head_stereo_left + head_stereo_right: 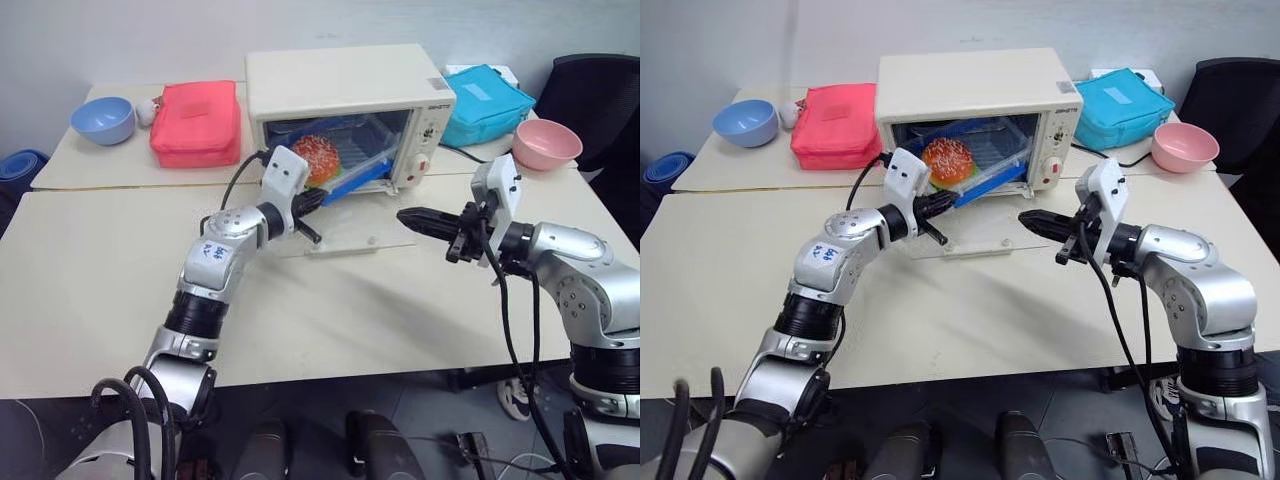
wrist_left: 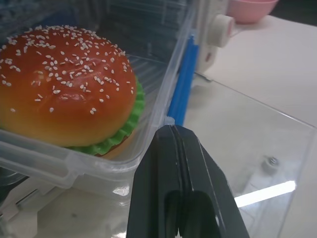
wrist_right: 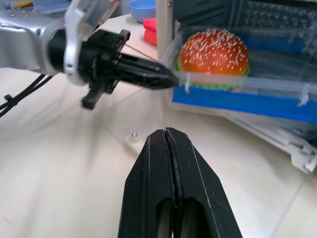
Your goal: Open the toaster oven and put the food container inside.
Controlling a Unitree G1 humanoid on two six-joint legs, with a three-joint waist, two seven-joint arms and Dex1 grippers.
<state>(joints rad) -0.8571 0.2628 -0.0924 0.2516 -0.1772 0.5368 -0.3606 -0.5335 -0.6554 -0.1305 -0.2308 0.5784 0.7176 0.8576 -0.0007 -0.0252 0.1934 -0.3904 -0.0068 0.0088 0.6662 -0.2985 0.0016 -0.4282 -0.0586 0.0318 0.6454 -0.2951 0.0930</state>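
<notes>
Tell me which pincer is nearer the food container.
Left. The left pincer, shut, has its tip against the near corner of the food container in the open toaster oven. The right pincer, also shut, hangs apart over the lowered glass door.

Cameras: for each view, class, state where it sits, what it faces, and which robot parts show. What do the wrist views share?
Head views: look down over both arms at the toaster oven.
Left wrist: along the shut left gripper at the food container.
Right wrist: along the shut right gripper, seeing the left gripper too.
Shared: the food container.
</notes>
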